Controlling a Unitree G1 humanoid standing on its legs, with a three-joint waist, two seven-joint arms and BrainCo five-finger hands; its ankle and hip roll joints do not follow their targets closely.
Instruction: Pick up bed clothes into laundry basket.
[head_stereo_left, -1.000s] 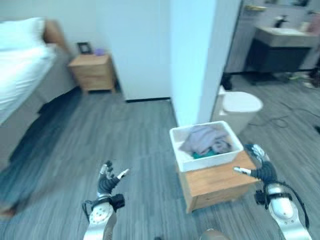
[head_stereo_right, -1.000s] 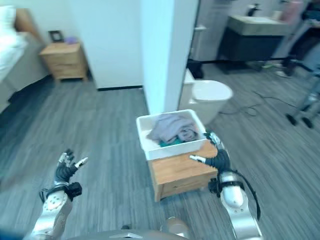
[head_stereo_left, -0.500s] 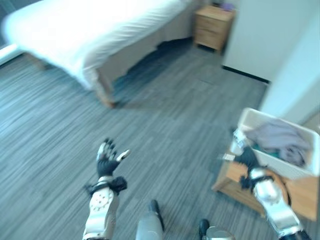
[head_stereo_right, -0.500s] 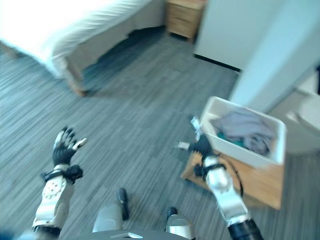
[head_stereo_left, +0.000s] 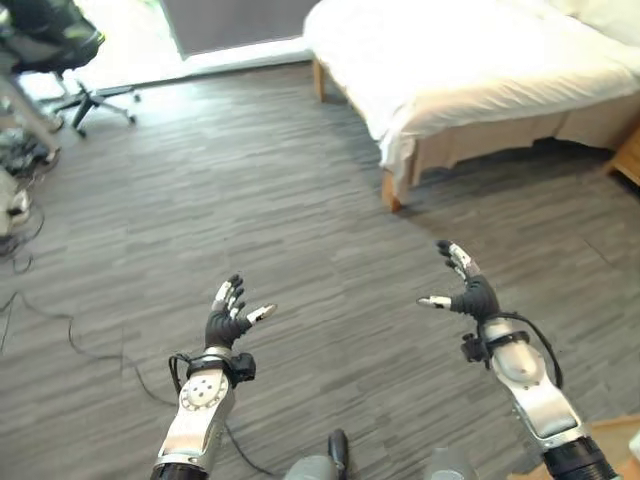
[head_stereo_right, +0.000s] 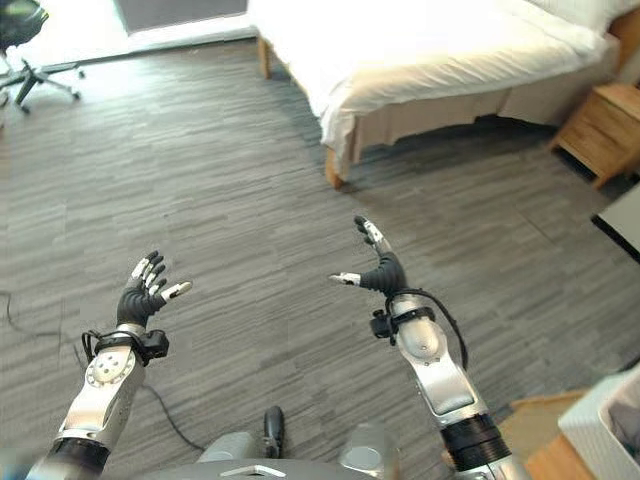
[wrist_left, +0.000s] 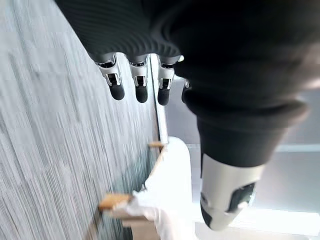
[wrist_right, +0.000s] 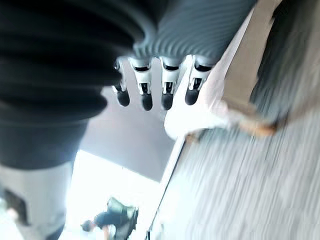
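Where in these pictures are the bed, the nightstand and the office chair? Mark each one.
bed (head_stereo_left: 470, 60): left eye view, on the white cover.
nightstand (head_stereo_right: 603, 132): right eye view, on its wooden drawer front.
office chair (head_stereo_left: 85, 95): left eye view, on its wheeled base.

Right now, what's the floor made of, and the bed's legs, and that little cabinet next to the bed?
The floor looks like grey wood-look planks, maybe vinyl or laminate: long streaky strips with a matte finish. The bed legs look like light wood, tan and plain. The bedside cabinet seems wooden too, honey-coloured with a smooth finish. The bed cover looks like soft white cloth, draping over the edge.
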